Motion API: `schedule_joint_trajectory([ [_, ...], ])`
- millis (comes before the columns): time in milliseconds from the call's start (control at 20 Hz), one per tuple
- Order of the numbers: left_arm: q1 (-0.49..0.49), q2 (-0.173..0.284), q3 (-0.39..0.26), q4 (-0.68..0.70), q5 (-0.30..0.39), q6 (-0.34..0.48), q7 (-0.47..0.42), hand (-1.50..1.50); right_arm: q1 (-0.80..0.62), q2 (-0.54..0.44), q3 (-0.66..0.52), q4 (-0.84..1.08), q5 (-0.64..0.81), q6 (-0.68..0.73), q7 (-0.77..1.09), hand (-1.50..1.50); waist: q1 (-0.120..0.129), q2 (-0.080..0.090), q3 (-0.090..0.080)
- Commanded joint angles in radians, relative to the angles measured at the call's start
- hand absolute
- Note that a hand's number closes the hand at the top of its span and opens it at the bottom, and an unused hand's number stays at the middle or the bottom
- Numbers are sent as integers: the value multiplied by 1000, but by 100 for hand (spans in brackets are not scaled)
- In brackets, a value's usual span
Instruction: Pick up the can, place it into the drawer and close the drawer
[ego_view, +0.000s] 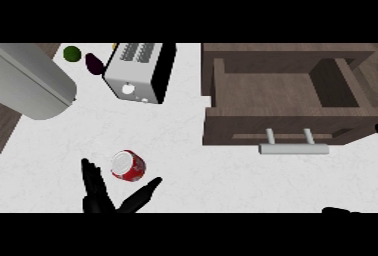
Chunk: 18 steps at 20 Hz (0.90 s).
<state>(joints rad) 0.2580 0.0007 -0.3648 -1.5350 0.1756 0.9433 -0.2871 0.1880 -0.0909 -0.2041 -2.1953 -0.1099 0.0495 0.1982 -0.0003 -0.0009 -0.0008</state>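
Observation:
A red can (128, 166) with a silver top lies on the white counter, low and left of centre. My left hand (102, 199) comes up from the lower edge just below it, open, the fingers to the can's left and the thumb (145, 192) spread to its lower right, not closed round it. The brown wooden drawer (280, 90) stands pulled open at the right, its inside bare, with a silver handle (293, 148) on its front. Only a small black tip of my right hand (339, 210) shows at the bottom right edge.
A silver toaster (137, 70) stands at the top centre. Beside it lie a green fruit (71, 53) and a dark purple one (94, 63). A large grey cylinder (31, 84) fills the upper left corner.

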Motion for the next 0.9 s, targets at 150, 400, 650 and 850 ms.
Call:
schedule_joint_trajectory([
  [150, -47, -1, 81, 190, 184, -83, -189, -150, -6, 13, -29, 0, -7, 9, -4, -150, 0, 0, 0],
  [400, -80, -1, 160, 335, 302, -167, -327, -150, -38, 1, -32, -6, -20, 19, 39, -150, 1, 1, 0],
  [650, -154, -1, 99, 362, 367, -76, -329, -150, 36, -12, -97, -67, -76, 79, 41, -150, -4, 0, 1],
  [850, -141, -1, 193, 508, 395, -255, -463, -150, -18, -23, -105, -55, -48, 58, 69, -150, -2, 0, 0],
])
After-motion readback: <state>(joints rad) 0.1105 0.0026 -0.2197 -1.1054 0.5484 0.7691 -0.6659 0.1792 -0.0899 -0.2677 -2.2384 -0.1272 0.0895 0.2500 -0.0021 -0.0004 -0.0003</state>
